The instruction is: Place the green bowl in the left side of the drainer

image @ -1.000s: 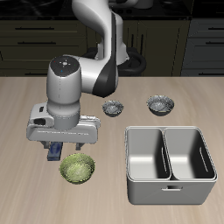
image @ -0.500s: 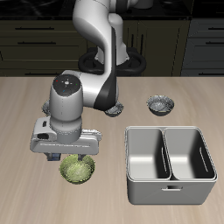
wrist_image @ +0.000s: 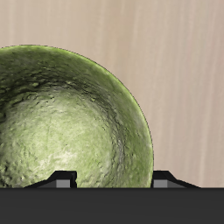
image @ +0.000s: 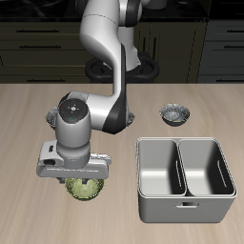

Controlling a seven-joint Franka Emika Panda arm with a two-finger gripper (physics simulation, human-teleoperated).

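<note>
1. The small round yellow-green bowl with a mottled inside (image: 85,187) sits on the wooden table (image: 29,143) near the front edge, directly beneath the two-finger gripper (image: 80,177), whose body hides only the back part of it from the exterior camera
2. In the wrist view the green bowl (wrist_image: 66,118) fills the lower left of the frame and its rim runs between the two dark fingertips (wrist_image: 61,179); the jaws stand spread wide apart, holding nothing, one tip over the bowl's inside and the other outside its wall, so the coming pinch looks set on the rim
3. A round bowl has no long axis to align with
4. The large grey metal two-compartment drainer (image: 186,212) stands beside the bowl, apart from it, across bare table; both compartments look empty
5. Count: one green bowl, one drainer, one small grey patterned bowl (image: 174,114) clearly visible farther back; others may be hidden behind the arm
</note>
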